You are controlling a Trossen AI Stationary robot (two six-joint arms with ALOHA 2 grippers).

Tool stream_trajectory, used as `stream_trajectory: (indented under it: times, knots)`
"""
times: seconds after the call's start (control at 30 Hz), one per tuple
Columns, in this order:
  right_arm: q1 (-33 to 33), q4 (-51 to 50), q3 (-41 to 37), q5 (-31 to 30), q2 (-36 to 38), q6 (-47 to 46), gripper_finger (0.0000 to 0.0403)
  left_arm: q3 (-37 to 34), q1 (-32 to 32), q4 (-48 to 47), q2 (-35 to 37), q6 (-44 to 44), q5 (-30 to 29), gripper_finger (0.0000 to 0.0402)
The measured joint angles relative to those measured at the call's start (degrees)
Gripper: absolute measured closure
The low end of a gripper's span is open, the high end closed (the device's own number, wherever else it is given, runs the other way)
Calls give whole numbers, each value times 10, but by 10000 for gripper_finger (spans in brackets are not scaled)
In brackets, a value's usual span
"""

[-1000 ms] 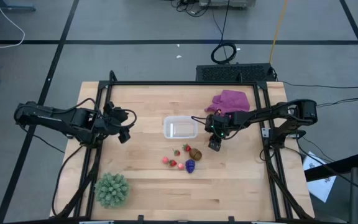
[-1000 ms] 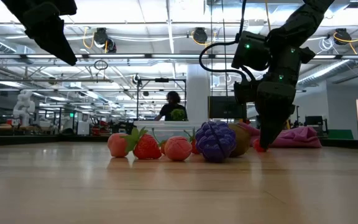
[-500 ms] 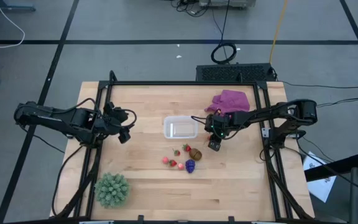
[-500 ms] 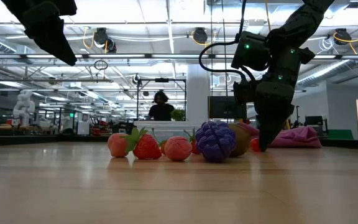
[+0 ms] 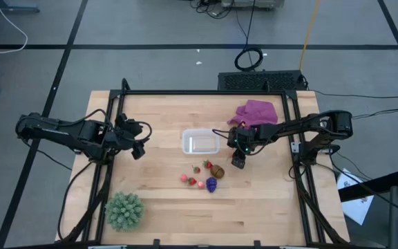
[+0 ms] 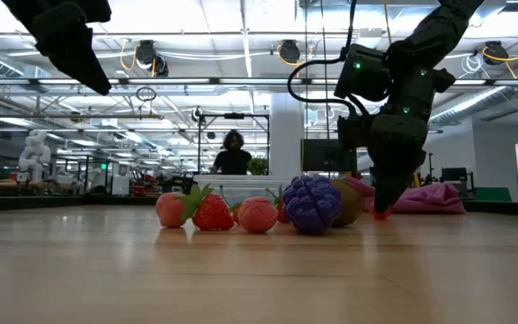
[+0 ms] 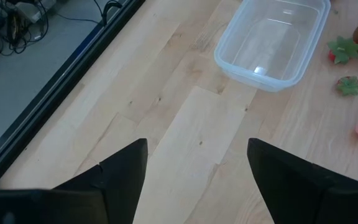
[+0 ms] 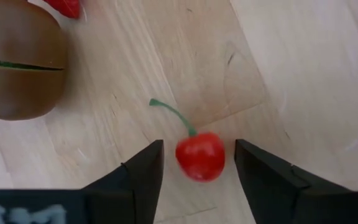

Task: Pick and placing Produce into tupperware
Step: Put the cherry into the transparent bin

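Wooden counter (image 5: pixel 164 200), light butcher-block planks, seen from straight above. Going left to right:

Left end effector (image 5: pixel 138 147) parked over the left part of the counter, well apart from everything else, fingers (image 7: pixel 120 177) spread with nothing between them. Spiky green ball (image 5: pixel 124 211) sitting down near the front left corner.

Clear tupperware (image 5: pixel 200 142) around the middle, upright, rounded corners, completely bare inside going by the left wrist view (image 7: pixel 272 40). No lid on it.

Just in front of the tupperware, all the produce loose on the wood, none of it in the container:
- a few red strawberry pieces (image 5: pixel 192 181), green tops on some
- dark purple grape cluster (image 5: pixel 211 184) right next to them, easy to spot from counter height (image 6: pixel 312 204)
- brown round piece (image 5: pixel 218 170) a bit further right, with a dark slit across it in the right wrist view (image 8: pixel 18 65)

Right end effector (image 5: pixel 238 161) lowered to the counter just right of the brown piece. Fingers (image 8: pixel 135 177) apart, straddling a little red cherry (image 8: pixel 199 154) with a curly green stem. Cherry resting on the wood between the fingers, gap visible on both sides, so not pinched.

Purple-magenta cloth (image 5: pixel 257 111) bunched up behind that arm, toward the back right.
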State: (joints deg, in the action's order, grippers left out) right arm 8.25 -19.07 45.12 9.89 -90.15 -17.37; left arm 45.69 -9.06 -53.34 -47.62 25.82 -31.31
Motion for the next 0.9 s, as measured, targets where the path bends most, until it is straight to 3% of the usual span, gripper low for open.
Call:
stream_trajectory:
  times: [0.9]
  knots:
    - [0,-7,0,-10,0,1,234,0,0,0,0,0,4,121]
